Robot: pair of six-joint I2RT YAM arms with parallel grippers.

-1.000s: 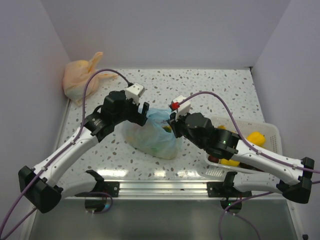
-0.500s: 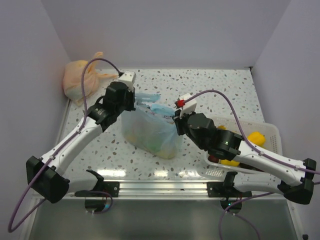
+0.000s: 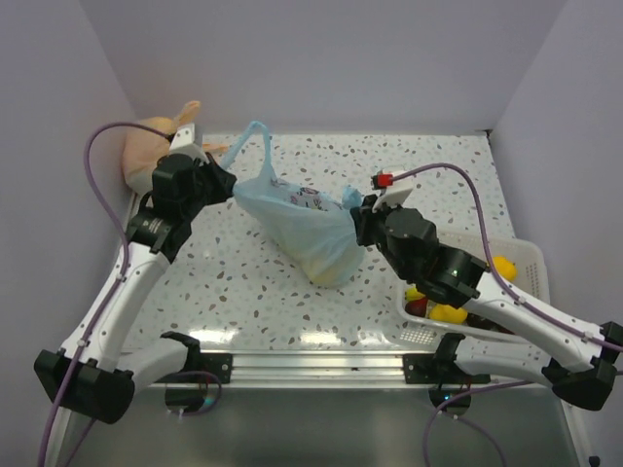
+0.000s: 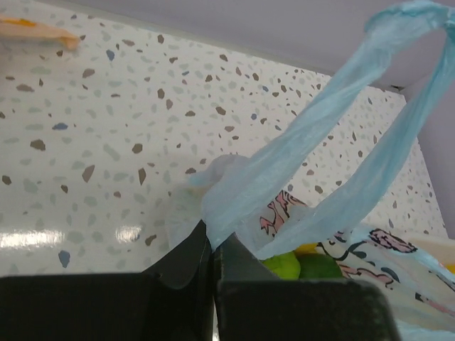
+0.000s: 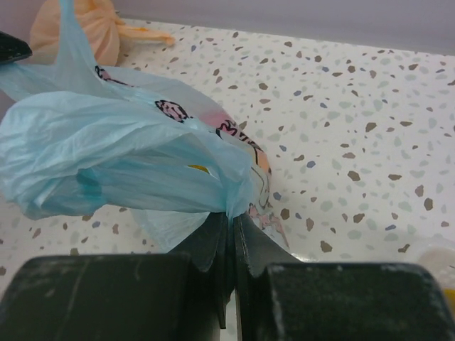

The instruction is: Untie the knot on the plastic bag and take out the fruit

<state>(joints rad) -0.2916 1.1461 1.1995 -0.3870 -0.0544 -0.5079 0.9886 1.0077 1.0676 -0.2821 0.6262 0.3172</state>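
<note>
**Item 1. Plastic bag** (image 3: pixel 310 226): light blue and translucent, with a white-pink cartoon panel in dark print. It is strung slantwise between the two pincers, one end at each, and its belly sags below the line between them. Whether the lowest part touches the desk (image 3: pixel 321 161) cannot be told.

**Item 1a. Handle loop** (image 3: pixel 255 146): a thin blue strip of the same bag. It rises as an open arch directly above and just right of the left pincer, and one leg runs down to the jaws, the other into the bag's body.

**Item 1b. Green fruit** (image 4: pixel 281 265): rounded pieces inside the bag, seen through the plastic just right of the left pincer's jaws. Paler yellowish contents lie in the sagging part.

**Item 2. Left pincer** (image 3: pixel 229 185): jaws pressed together, with a fold of the bag's plastic at the base of the handle pinched between them.

**Item 3. Right pincer** (image 3: pixel 356 219): jaws narrow and nearly touching, clamped on a gathered, crumpled bunch of the bag's plastic. The printed panel lies just beyond its tips.

**Item 4. Orange bag** (image 3: pixel 146 151): peach-coloured with tied ears. It sits behind and to the left of the left pincer, in the corner by the wall, apart from the blue bag.

**Item 5. Basket** (image 3: pixel 526 245): white, on the desk in front of and to the right of the right pincer, under that arm. It holds yellow fruit (image 3: pixel 498 268).
</note>
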